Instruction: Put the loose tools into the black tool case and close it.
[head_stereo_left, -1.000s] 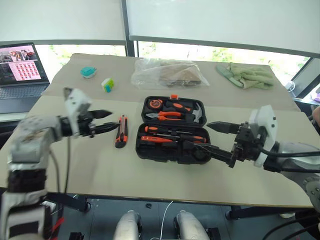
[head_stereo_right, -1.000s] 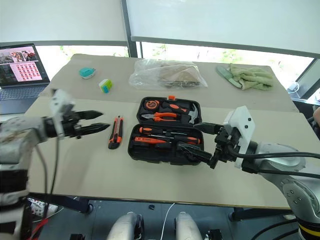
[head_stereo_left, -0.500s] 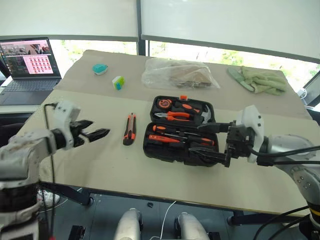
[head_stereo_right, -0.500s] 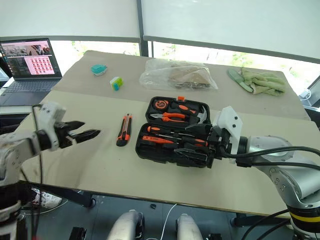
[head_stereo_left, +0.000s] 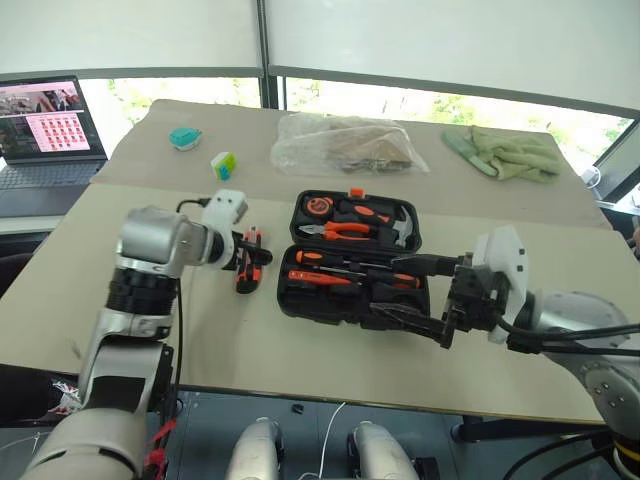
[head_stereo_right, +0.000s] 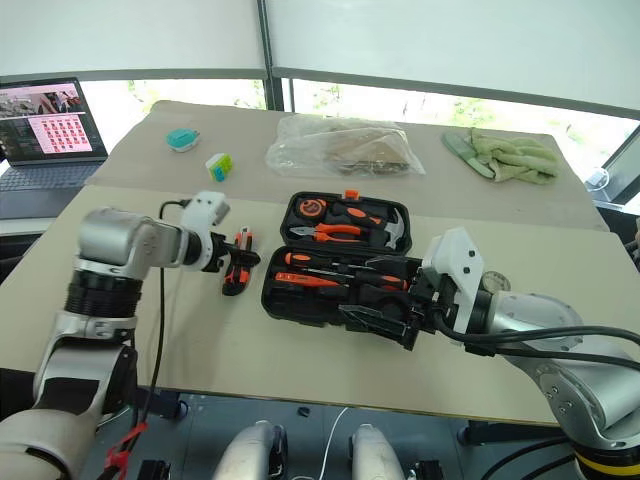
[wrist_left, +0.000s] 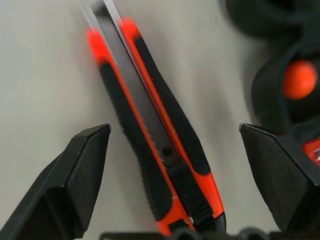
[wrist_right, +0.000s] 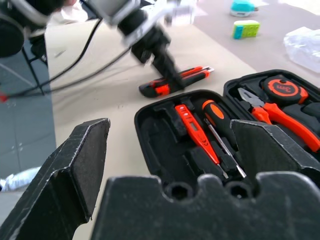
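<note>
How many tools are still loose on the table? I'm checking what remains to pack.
1: the utility knife lies on the table just left of the open black tool case, between the left tool's open fingers. Others may be hidden.

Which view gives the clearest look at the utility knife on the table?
The left wrist view: the utility knife lies lengthwise between the open left claw fingers, not yet gripped. The head views show it small beside the black tool case, partly behind that claw. The right wrist view shows it farther off.
</note>
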